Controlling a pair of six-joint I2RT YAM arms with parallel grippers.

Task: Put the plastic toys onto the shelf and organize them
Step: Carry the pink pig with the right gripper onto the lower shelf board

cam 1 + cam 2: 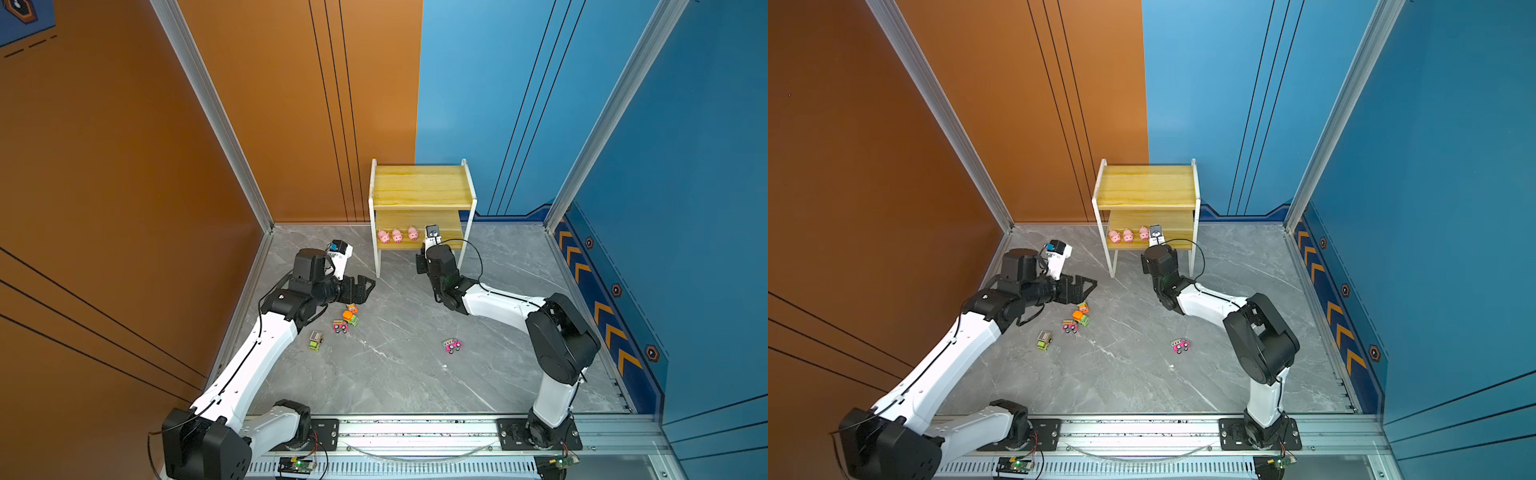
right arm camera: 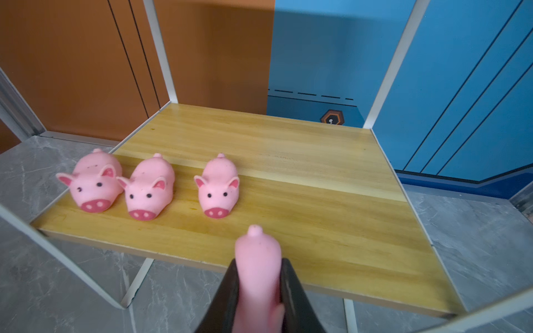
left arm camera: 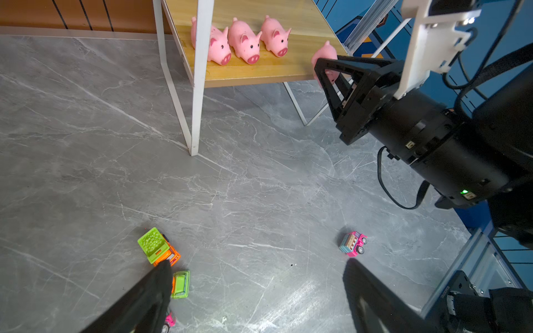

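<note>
Over the front edge of lower board [image 2: 331,207], right gripper [image 2: 258,263] clamps fourth pig [image 2: 256,250], tail end past the tips; left gripper [image 1: 366,286] spread wide near trucks [image 1: 351,319].

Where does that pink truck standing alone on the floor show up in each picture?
Both top views: lone truck on the floor, right of the other trucks.
Left wrist: lone truck on the floor, apart from the orange truck.
Right wrist: not in it.
Shared landmark: three pigs in a row on the shelf, seen in all four.
</note>
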